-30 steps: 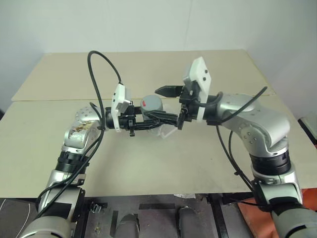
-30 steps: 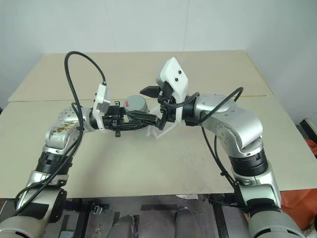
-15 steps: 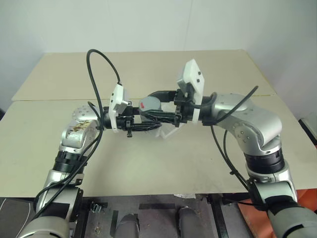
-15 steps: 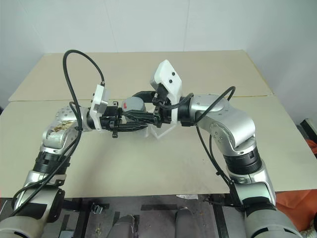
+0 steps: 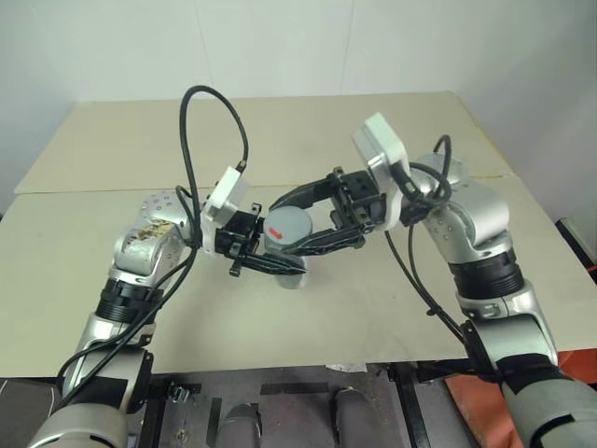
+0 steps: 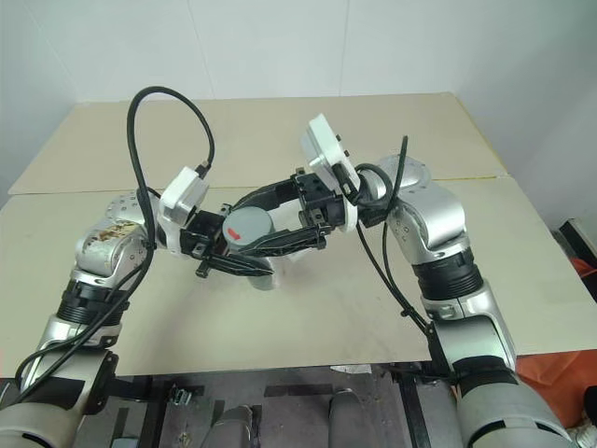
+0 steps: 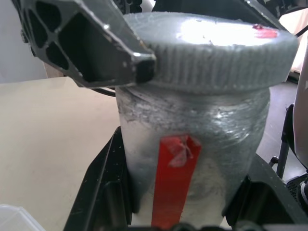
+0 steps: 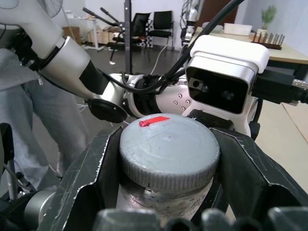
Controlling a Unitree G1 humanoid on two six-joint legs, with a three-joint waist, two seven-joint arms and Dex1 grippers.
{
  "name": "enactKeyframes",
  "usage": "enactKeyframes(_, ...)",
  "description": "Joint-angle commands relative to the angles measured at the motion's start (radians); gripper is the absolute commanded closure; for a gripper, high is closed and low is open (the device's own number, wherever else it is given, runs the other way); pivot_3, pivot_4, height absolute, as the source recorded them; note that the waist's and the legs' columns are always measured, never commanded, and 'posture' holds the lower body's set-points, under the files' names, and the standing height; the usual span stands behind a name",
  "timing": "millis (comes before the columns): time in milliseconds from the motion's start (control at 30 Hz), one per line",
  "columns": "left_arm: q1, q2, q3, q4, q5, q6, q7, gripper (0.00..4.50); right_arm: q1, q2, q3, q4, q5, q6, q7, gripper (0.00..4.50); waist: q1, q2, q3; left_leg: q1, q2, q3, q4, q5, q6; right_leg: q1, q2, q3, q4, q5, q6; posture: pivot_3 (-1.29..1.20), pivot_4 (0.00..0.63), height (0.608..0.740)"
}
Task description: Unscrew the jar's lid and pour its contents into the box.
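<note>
A beige tabletop (image 5: 373, 308) is seen, with a second beige tabletop (image 5: 280, 126) set behind it along a straight seam. A plain white wall (image 5: 280, 47) is seen beyond. In the right wrist view, black chairs (image 8: 156, 26) and a grey-trousered leg of a person (image 8: 21, 125) are seen.

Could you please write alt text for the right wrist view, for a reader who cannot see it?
The right gripper has a black finger on either side of the grey lid, which has a small red mark and sits on the jar. Beyond it is the left arm's white wrist camera.
</note>
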State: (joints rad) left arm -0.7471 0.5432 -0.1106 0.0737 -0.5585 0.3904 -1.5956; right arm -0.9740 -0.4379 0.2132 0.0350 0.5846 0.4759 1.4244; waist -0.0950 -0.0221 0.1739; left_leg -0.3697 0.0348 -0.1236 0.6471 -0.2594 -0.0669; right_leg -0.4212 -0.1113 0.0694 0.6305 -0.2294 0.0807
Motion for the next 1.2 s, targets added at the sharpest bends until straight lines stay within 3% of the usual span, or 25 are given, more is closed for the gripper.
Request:
enactKeyframes(33, -0.023, -0.024, 0.015, -0.038, -0.053, 0.01, -0.004, 2.57, -0.02, 0.018, 0.029, -0.016, -0.041, -0.028, 0.001, 0.58, -0.001, 0.0, 0.0, 0.0, 0.0, 0.0, 0.0, 0.0, 0.0, 0.0, 0.0, 0.0, 0.0, 0.0, 0.0, 0.0, 0.15, 0.74)
enactKeyframes(100, -0.016, -0.025, 0.027, -0.03, -0.046, 0.007, 0.016, 2.57, 0.006, 0.008, -0.001, -0.04, -0.041, -0.017, -0.034, 0.03, -0.001, 0.0, 0.0, 0.0, 0.0, 0.0, 0.0, 0.0, 0.0, 0.0, 0.0, 0.0, 0.0, 0.0, 0.0, 0.0, 0.15, 0.74)
enactKeyframes(367, -0.015, 0.01, 0.1, 0.073, 0.012, -0.036, 0.142, 2.57, 0.191, -0.128, -0.193, -0.284, 0.043, 0.109, -0.239, 0.03, 0.013, 0.0, 0.0, 0.0, 0.0, -0.001, 0.0, 0.0, 0.0, 0.0, 0.0, -0.001, 0.0, 0.0, 0.0, 0.0, 0.15, 0.74)
enactKeyframes(500, -0.021, 0.014, 0.099, 0.113, 0.05, -0.062, 0.182, 2.57, 0.234, -0.137, -0.225, -0.401, 0.02, 0.192, -0.441, 0.03, 0.005, 0.0, 0.0, 0.0, 0.0, -0.001, 0.0, 0.0, 0.0, 0.0, 0.0, 0.0, 0.0, 0.0, 0.0, 0.0, 0.15, 0.74)
enactKeyframes(767, -0.042, -0.024, 0.058, 0.168, 0.109, -0.119, 0.197, 2.57, 0.158, -0.033, -0.156, -0.485, 0.009, 0.31, -0.693, 0.03, 0.004, 0.001, 0.0, -0.001, 0.0, -0.001, 0.0, 0.0, 0.0, 0.0, 0.0, 0.0, 0.0, 0.0, 0.0, 0.0, 0.15, 0.74)
enactKeyframes(1200, -0.044, -0.039, 0.058, 0.156, 0.12, -0.124, 0.199, 2.57, 0.084, 0.084, -0.019, -0.378, -0.13, 0.321, -0.841, 0.03, 0.0, 0.001, 0.0, -0.001, 0.0, -0.001, 0.0, 0.0, 0.0, 0.0, 0.0, 0.0, 0.001, 0.0, 0.0, 0.0, 0.15, 0.74)
